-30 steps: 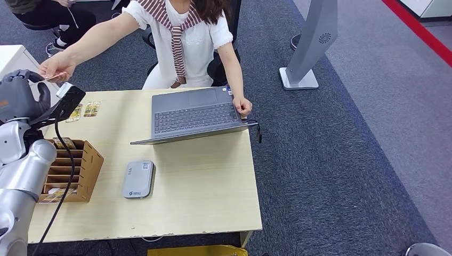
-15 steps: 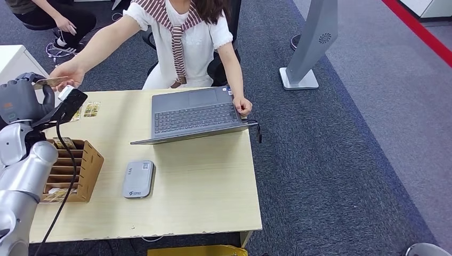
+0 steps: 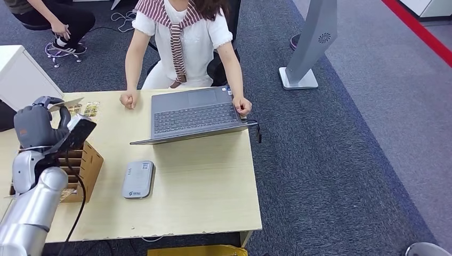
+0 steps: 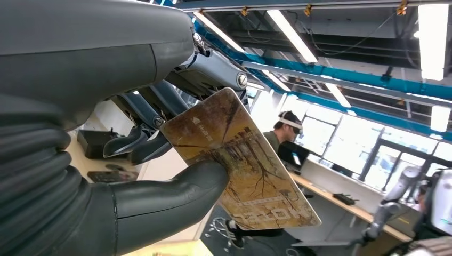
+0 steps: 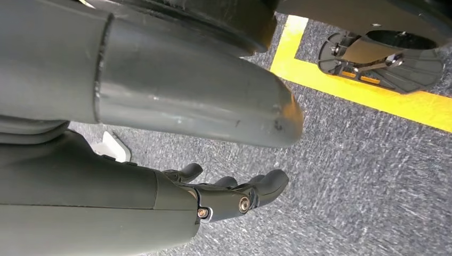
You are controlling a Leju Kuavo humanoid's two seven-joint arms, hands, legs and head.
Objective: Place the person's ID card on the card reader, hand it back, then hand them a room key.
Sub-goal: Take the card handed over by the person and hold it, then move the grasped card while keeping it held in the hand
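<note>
Left hand [image 3: 36, 125]: raised over the bench's [image 3: 202, 186] left end, above the wooden card rack [image 3: 80, 168]; card [image 4: 240, 160] pinched between thumb and fingers [image 4: 133, 141], its pale edge jutting from the top of the hand toward the person. Card face brownish, printed with a tree-like picture and small text.

Right hand [image 5: 234, 197]: hanging over grey carpet beside a yellow floor line [image 5: 368, 93]; holding nothing, fingers loosely apart.

Card rack: slotted box at the bench's left edge, partly hidden by the left arm, cards standing in its slots.

Card reader [image 3: 138, 179]: flat grey pad lying on the bench, just right of the rack, nearer the robot than the laptop; nothing resting on it.

Two loose cards [image 3: 88, 110]: flat on the bench at its far left corner, beyond the rack.

Laptop [image 3: 194, 114]: open, on the bench's far side, keyboard facing the person.

Person [image 3: 184, 40]: seated behind the bench, both fists resting on it, one at each side of the laptop.
</note>
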